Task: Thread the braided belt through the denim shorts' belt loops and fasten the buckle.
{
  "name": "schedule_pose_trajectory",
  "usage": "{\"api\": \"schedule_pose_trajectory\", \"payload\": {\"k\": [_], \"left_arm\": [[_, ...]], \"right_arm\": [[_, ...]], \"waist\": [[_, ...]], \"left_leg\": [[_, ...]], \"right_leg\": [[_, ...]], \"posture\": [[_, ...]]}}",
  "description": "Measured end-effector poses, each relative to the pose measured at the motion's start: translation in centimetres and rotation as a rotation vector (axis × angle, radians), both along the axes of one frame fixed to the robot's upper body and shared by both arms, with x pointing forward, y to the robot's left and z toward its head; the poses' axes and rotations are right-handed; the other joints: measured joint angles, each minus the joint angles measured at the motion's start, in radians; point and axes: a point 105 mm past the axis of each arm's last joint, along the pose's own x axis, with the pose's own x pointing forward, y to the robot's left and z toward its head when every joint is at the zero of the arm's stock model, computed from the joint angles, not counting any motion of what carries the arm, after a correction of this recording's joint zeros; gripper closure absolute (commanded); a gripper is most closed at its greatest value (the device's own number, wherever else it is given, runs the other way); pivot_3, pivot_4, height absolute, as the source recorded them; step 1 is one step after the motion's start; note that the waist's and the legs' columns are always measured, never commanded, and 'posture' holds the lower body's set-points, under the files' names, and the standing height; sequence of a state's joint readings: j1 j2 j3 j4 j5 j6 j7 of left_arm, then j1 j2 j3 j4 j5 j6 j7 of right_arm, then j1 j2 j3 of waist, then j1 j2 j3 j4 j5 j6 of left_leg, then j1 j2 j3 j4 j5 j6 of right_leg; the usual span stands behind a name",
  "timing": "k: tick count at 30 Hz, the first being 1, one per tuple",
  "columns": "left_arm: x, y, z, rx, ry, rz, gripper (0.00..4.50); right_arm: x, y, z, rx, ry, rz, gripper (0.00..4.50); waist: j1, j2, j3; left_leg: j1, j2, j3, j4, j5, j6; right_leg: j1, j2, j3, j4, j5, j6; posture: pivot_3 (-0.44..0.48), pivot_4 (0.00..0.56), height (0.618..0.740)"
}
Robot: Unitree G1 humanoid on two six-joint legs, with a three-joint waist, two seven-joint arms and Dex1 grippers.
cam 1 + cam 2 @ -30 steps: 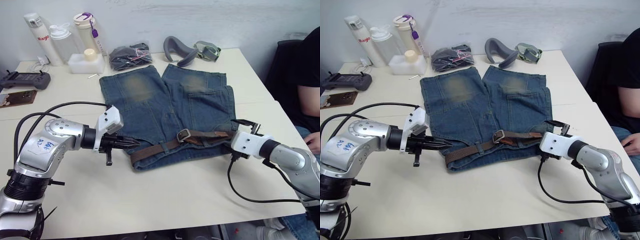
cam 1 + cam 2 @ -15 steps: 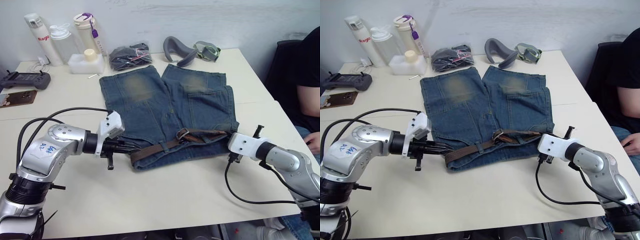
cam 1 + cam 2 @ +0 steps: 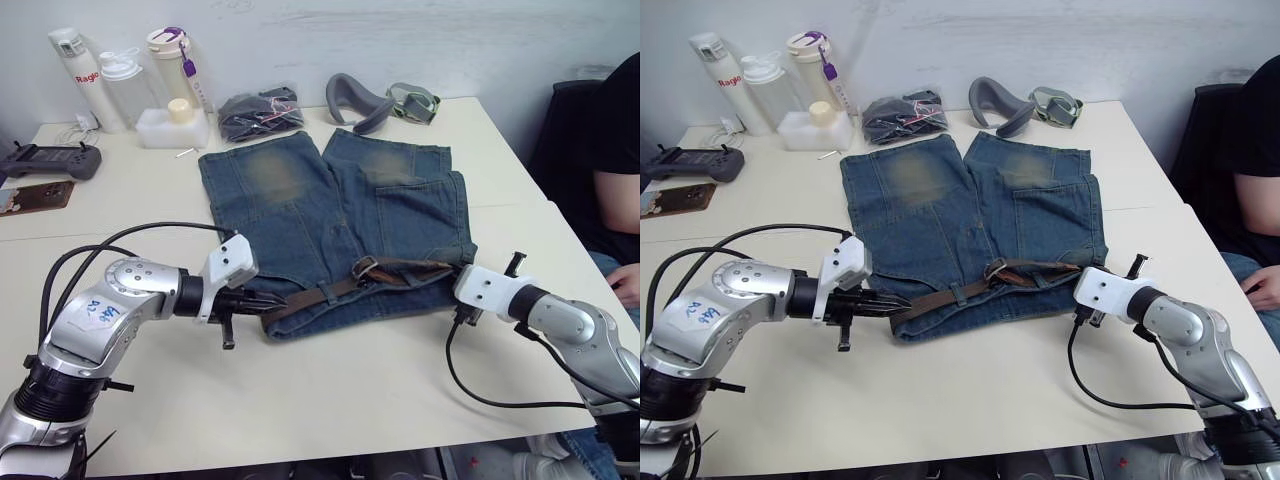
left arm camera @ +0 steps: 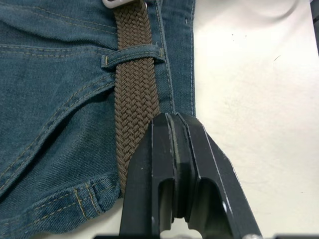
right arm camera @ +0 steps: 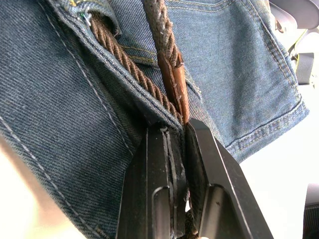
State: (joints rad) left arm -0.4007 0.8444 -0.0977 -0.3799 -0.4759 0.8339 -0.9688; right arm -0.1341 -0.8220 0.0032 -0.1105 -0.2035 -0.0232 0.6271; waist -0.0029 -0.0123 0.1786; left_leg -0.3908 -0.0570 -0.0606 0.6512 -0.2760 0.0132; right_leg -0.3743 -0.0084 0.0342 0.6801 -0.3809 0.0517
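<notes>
Along the desk's [image 3: 330,400] far edge stand three bottles [image 3: 120,75], a squat white tub [image 3: 172,125], a bagged dark bundle [image 3: 258,112], a grey curved piece [image 3: 358,100] and goggles [image 3: 415,100]. A black controller [image 3: 48,158] lies at the far left corner. A person [image 3: 612,150] sits beyond the right edge.

Coarse, matt blue denim on the denim shorts [image 3: 335,215], with faded yellowish patches and visible stitching. Tightly woven, matt brown strands on the braided belt [image 4: 137,94], ending in a smoother tan leather-like tip [image 5: 174,82]; dull silver metal on the buckle [image 3: 365,267]. Smooth, matt cream surface on the table [image 3: 330,400].
</notes>
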Motion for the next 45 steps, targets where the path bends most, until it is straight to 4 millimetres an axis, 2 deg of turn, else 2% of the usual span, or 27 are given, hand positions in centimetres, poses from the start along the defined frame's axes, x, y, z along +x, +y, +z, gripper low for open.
{"api": "schedule_pose_trajectory", "payload": {"k": [8, 10, 11, 14, 15, 22, 28, 32, 38, 39, 42, 45], "left_arm": [[0.1, 0.4, 0.0, 0.019, -0.013, 0.003, 4.5], [0.2, 0.5, 0.0, 0.023, -0.011, 0.007, 3.84], [0.2, 0.5, 0.0, 0.022, -0.009, 0.008, 3.7], [0.3, 0.6, 0.0, 0.023, -0.014, 0.011, 2.48], [0.3, 0.6, -0.1, 0.026, -0.02, 0.011, 2.23], [0.1, 0.0, -1.8, 0.091, -0.042, -0.031, 2.23], [0.9, -1.5, -3.2, 0.121, -0.128, -0.02, 2.23], [1.6, -2.3, -3.4, 0.136, -0.223, -0.01, 2.23], [2.7, -2.2, -3.6, 0.191, -0.336, 0.008, 2.23], [2.8, -2.5, -3.5, 0.213, -0.395, -0.006, 2.23], [3.1, -2.5, -3.4, 0.229, -0.449, -0.004, 2.93], [3.5, -2.7, -3.4, 0.212, -0.492, 0.019, 4.23]], "right_arm": [[0.0, 0.0, 0.0, 0.0, -0.003, 0.003, 4.45], [0.0, 0.1, 0.0, 0.0, -0.005, 0.004, 4.5], [0.0, 0.1, 0.0, 0.0, -0.006, 0.005, 4.5], [0.0, 0.1, 0.0, 0.0, -0.01, 0.008, 4.5], [0.0, 0.1, 0.0, 0.001, -0.01, 0.008, 4.5], [0.0, 0.1, -0.1, 0.006, -0.009, 0.004, 4.5], [0.0, 0.0, -0.1, 0.007, -0.007, 0.003, 4.5], [0.0, 0.0, -0.2, 0.009, -0.005, 0.0, 4.5], [-0.1, -0.1, -0.3, 0.01, -0.002, -0.002, 4.5], [-0.1, -0.1, -0.3, 0.01, -0.002, -0.004, 4.5], [-0.1, -0.1, -0.3, 0.01, -0.002, -0.003, 4.5], [-0.1, -0.1, -0.3, 0.011, -0.001, -0.004, 4.5]], "waist": [[-0.001, 0.0, 0.0], [0.0, 0.0, 0.0], [0.0, 0.0, 0.0], [-0.001, 0.0, 0.0], [-0.001, 0.0, 0.0], [0.0, 0.0, 0.0], [0.0, 0.0, 0.0], [0.001, 0.0, 0.0], [0.001, 0.0, 0.0], [0.002, 0.0, 0.0], [0.002, 0.0, 0.0], [0.001, 0.0, 0.0]], "left_leg": [[0.0, 0.0, 0.0, 0.0, 0.0, 0.0], [0.0, 0.0, 0.0, 0.0, 0.0, 0.0], [0.0, 0.0, 0.0, 0.0, 0.0, 0.0], [0.0, 0.0, 0.0, 0.0, 0.0, 0.0], [0.0, 0.0, 0.0, 0.0, 0.0, 0.0], [0.0, 0.0, 0.0, 0.0, 0.0, 0.0], [0.0, 0.0, 0.0, 0.0, 0.0, 0.0], [0.0, 0.0, 0.0, 0.0, 0.0, 0.0], [0.0, 0.0, 0.001, 0.0, 0.0, 0.0], [0.0, 0.0, 0.001, 0.0, 0.0, 0.0], [0.0, 0.0, 0.001, 0.0, 0.0, 0.0], [0.0, 0.0, 0.001, 0.0, 0.001, 0.0]], "right_leg": [[0.0, 0.0, 0.0, 0.0, 0.0, 0.0], [0.0, 0.0, 0.0, 0.0, 0.0, 0.0], [0.0, 0.0, 0.0, 0.0, 0.0, 0.0], [0.0, 0.0, 0.0, 0.0, 0.0, 0.0], [0.0, 0.0, 0.0, 0.0, 0.0, 0.0], [0.0, 0.0, 0.0, 0.0, 0.0, 0.0], [0.0, 0.0, 0.0, 0.0, 0.0, -0.001], [0.0, 0.0, 0.0, 0.001, 0.0, -0.001], [0.0, 0.0, 0.0, 0.001, 0.0, -0.001], [0.0, 0.0, 0.0, 0.001, 0.0, -0.001], [0.0, 0.0, 0.0, 0.001, 0.0, -0.001], [0.0, 0.0, 0.0, 0.001, 0.0, -0.001]], "posture": [[0.0, 0.15, 0.74], [0.0, 0.15, 0.74], [0.0, 0.15, 0.74], [0.0, 0.15, 0.74], [0.0, 0.15, 0.74], [0.0, 0.15, 0.74], [0.0, 0.15, 0.74], [0.0, 0.15, 0.74], [0.0, 0.15, 0.74], [0.0, 0.15, 0.74], [0.0, 0.15, 0.74], [0.0, 0.15, 0.74]]}}
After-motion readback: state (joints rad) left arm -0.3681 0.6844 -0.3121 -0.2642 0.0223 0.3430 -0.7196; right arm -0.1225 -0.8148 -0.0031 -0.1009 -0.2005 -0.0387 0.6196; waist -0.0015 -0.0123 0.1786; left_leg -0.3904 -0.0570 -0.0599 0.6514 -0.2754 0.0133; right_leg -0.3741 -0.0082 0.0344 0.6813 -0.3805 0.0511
